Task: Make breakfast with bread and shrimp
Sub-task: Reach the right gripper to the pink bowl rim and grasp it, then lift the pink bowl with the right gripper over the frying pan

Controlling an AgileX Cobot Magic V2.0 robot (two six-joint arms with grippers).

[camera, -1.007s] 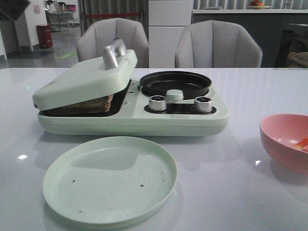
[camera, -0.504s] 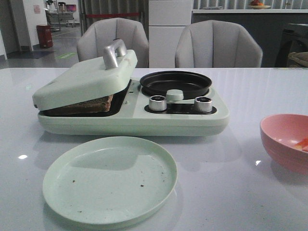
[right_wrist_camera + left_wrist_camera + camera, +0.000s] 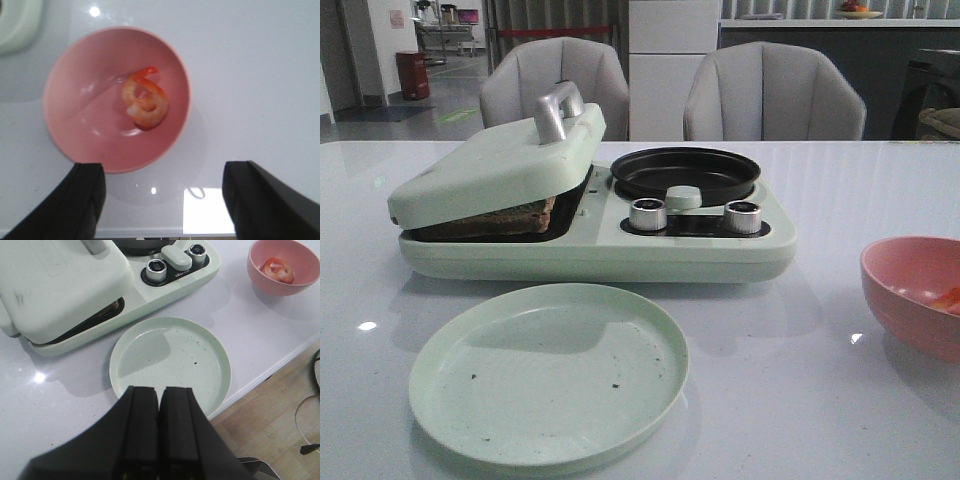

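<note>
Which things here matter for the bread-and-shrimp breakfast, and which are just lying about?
Job:
bread in the breakfast maker
shrimp in the pink bowl
green plate

Lying about:
chairs
red bin
</note>
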